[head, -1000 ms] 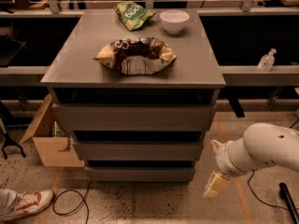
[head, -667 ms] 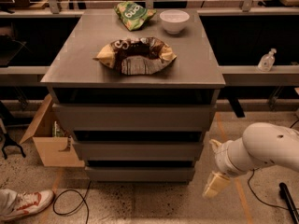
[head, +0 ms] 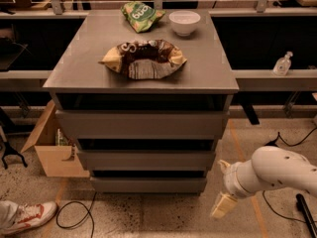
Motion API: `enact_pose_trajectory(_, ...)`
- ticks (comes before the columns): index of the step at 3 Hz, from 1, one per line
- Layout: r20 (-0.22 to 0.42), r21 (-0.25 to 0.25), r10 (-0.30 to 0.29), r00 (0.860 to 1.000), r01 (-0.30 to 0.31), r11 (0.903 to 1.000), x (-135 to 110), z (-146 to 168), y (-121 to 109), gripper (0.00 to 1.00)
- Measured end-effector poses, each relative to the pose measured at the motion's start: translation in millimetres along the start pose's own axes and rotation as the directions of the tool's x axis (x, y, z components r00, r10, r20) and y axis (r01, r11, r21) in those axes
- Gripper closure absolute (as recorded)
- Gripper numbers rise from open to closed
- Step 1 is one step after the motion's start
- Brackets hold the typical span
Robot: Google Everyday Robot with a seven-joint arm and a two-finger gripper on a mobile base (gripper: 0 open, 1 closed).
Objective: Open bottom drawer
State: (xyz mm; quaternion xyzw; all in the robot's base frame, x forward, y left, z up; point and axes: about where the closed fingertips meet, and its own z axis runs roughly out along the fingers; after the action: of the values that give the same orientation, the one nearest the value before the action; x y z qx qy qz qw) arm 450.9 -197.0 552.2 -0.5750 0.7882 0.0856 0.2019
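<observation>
The bottom drawer sits at the lower centre of the frame, the lowest grey front of three, pushed in beneath the middle drawer and the top drawer. The gripper hangs just past its right end, at the lower right, near the front but not touching it, its two cream fingers spread apart and grasping nothing. On the cabinet top lie a brown chip bag, a green bag and a white bowl.
</observation>
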Motion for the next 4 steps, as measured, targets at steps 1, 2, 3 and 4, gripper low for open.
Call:
enact_pose_trajectory(1,0.029,-0.017,0.026,0.999,-0.026,0.9995,16,61,2,0.0)
enact_pose_trajectory(2,0.071,-0.02,0.046,0.996,-0.045,0.9988,21,116,-2,0.0)
enact_pose_trajectory(3,0.127,-0.049,0.086,0.988,-0.08,0.9956,25,182,6,0.0)
enact_pose_trajectory(4,0.128,-0.05,0.086,0.988,-0.08,0.9956,24,183,6,0.0)
